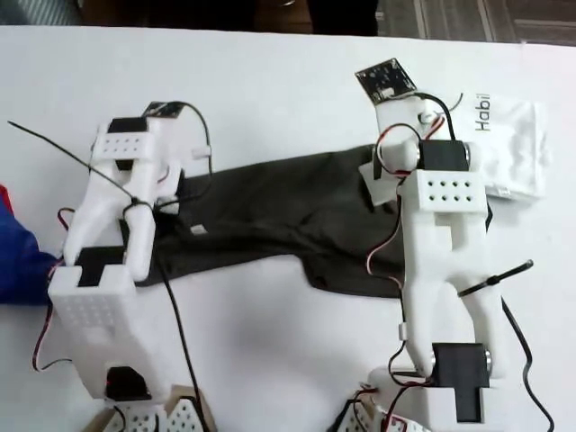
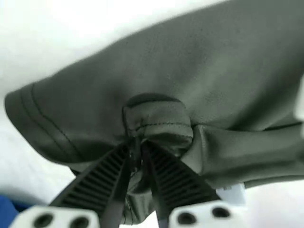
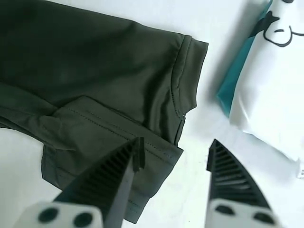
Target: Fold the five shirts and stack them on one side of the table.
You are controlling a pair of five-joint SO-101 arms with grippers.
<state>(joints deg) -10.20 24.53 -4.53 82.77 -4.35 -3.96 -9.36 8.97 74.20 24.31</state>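
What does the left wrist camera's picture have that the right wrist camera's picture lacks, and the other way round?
Left wrist view's own: the left arm's jaws shut on a bunched fold of the dark shirt, and a bit of blue cloth at the picture's corner. Right wrist view's own: the right arm's jaws open above the shirt's hemmed edge, gripping nothing, and a white plastic bag with a teal part, lying beside the dark shirt. Shared: the dark shirt and the white table.
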